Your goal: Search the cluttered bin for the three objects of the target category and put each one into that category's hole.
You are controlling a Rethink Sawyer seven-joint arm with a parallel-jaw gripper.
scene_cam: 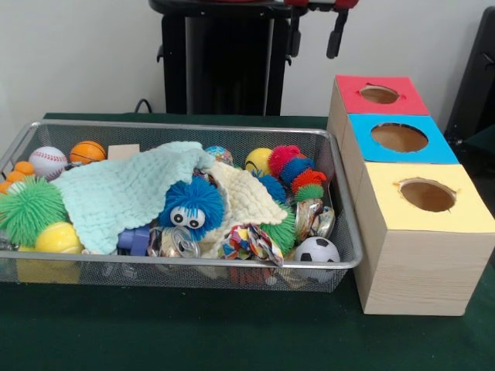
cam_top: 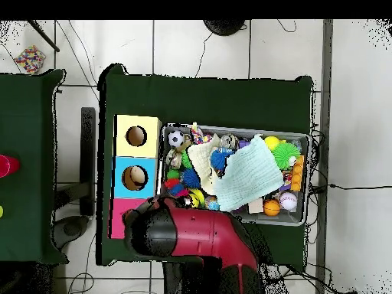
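A wire mesh bin [scene_cam: 344, 232] holds a heap of toys. A mint cloth [scene_cam: 124, 189] and a cream cloth [scene_cam: 246, 199] cover the middle. Around them lie a baseball [scene_cam: 48, 160], a basketball [scene_cam: 87, 151], a soccer ball [scene_cam: 316, 250], a yellow ball [scene_cam: 58, 237], a blue fuzzy toy with eyes [scene_cam: 191, 205] and crushed cans [scene_cam: 178, 243]. Beside the bin stand three boxes with holes: red [scene_cam: 402, 100], blue [scene_cam: 433, 151] and yellow [scene_cam: 464, 216]. My gripper [scene_cam: 336, 35] hangs high above the gap between the red box and the bin. In the overhead view the arm [cam_top: 199, 233] covers most of the red box [cam_top: 119, 214].
A green spiky ball [scene_cam: 29, 209] and small orange balls [scene_cam: 19, 171] fill the bin's left end, and a bright fuzzy caterpillar [scene_cam: 298, 174] lies near its right end. Green cloth [scene_cam: 193, 332] covers the table. In the overhead view a second green table [cam_top: 27, 153] stands at the left.
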